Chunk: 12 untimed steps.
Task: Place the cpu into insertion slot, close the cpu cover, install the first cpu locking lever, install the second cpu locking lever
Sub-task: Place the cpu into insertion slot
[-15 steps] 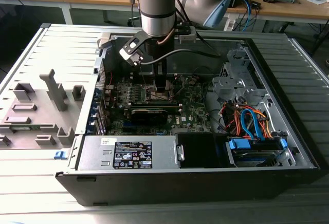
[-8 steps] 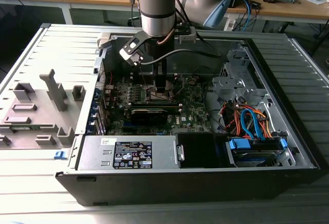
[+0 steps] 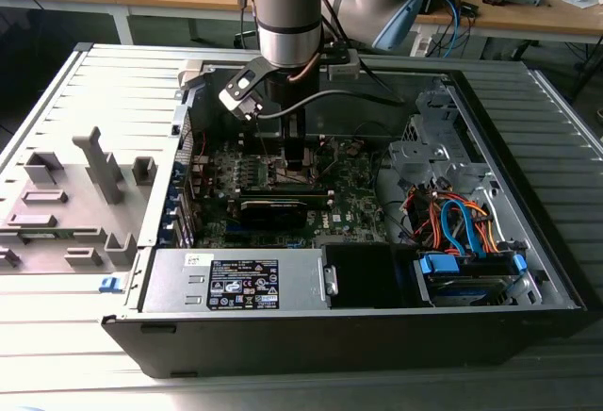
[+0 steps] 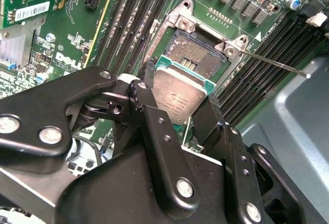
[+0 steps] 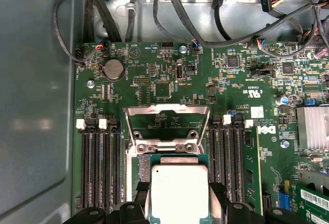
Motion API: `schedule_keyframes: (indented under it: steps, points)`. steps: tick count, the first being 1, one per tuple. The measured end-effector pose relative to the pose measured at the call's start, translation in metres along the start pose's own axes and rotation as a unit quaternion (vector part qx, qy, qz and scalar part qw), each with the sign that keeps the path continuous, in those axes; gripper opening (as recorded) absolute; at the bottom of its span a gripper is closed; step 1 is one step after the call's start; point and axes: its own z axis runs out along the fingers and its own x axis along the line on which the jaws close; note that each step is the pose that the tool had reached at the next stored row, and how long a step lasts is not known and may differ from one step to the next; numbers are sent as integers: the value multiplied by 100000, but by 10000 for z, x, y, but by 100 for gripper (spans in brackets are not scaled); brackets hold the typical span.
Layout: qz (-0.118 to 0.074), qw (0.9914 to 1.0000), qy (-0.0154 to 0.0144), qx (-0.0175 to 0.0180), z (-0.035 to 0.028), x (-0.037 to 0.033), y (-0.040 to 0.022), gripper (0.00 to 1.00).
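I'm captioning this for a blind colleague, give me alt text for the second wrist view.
The gripper holds the cpu, a silver-topped square chip with green edges, close to the open slot on a green motherboard. A thin metal lever sticks out from the slot's corner, and dark memory slots run along both sides.

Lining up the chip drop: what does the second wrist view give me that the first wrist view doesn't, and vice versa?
Second wrist view: the insertion slot, contact field bare, just past the cpu. First wrist view: the cpu cover standing open, plus the coin cell. Both: the cpu clamped in the gripper.
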Motion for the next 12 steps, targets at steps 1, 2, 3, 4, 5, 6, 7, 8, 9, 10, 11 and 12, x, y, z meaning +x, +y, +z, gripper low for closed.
schedule_keyframes:
  steps: [1, 2, 3, 4, 5, 6, 7, 8, 9, 10, 11, 12]
  points:
    - [-3, 100000, -36, 0, 1, 0, 0, 54]
    - [-7, 100000, -78, -1, 2, 0, 0, 54]
    - [-9, 100000, -106, -1, 2, 0, 0, 54]
    - [-11, 100000, -127, -2, 3, 0, 0, 54]
    - [-14, 100000, -161, -2, 4, 0, 0, 54]
    - [-17, 100000, -205, -3, 5, 0, 0, 54]
    - [-19, 100000, -238, -6, 6, 0, 0, 54]
    - [-21, 100000, -275, -5, 6, 0, -1, 54]
    - [-25, 100000, -301, -6, 7, 0, -1, 54]
    - [-28, 99999, -337, -6, 8, 0, -1, 54]
    - [-29, 99999, -360, -5, 8, 0, -1, 54]
    - [-35, 99999, -386, -6, 9, 0, -1, 54]
